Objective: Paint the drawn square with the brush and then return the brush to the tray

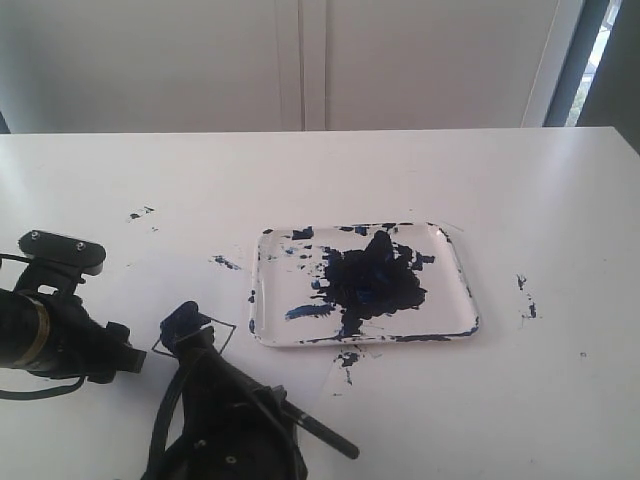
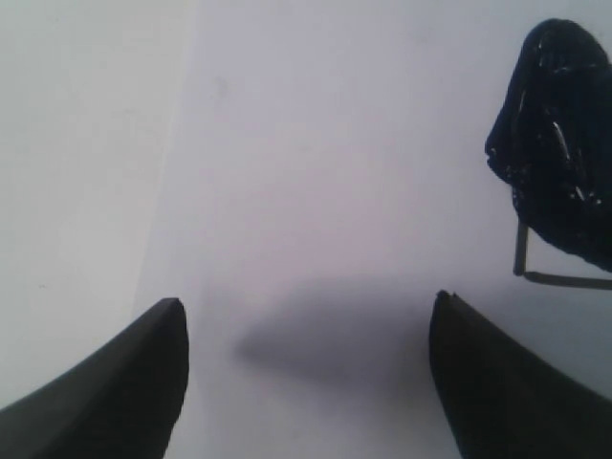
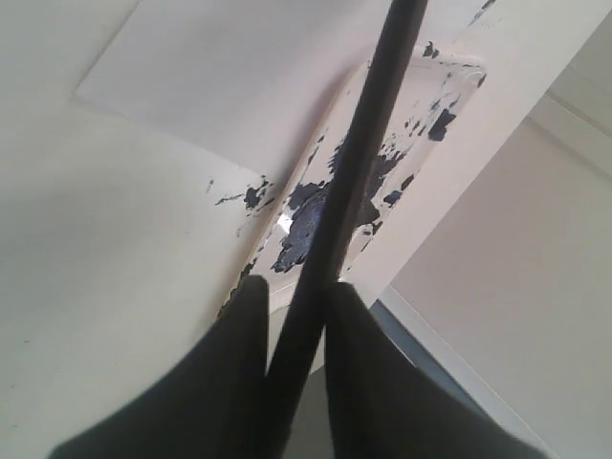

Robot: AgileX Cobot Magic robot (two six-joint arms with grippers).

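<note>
While brush (image 3: 354, 182) is clamped in right hand (image 3: 292, 287) at drawn square (image 1: 220, 337), left hand (image 2: 306, 306) is held wide open, empty, beside it.

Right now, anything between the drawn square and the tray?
Nothing. In the exterior view only a narrow strip of bare white surface separates the drawn square from the tray. The nearest paint smear lies off that line.

The tray (image 1: 455, 290) looks like smooth, glossy white plastic. The dark paint (image 2: 559, 134) at the square (image 2: 564, 279) is wet and shiny, on matt white paper (image 2: 335, 143). The brush (image 3: 359, 182) handle is smooth, dull black. The fingers (image 2: 115, 392) of the left gripper (image 2: 306, 325) look matt black.
</note>
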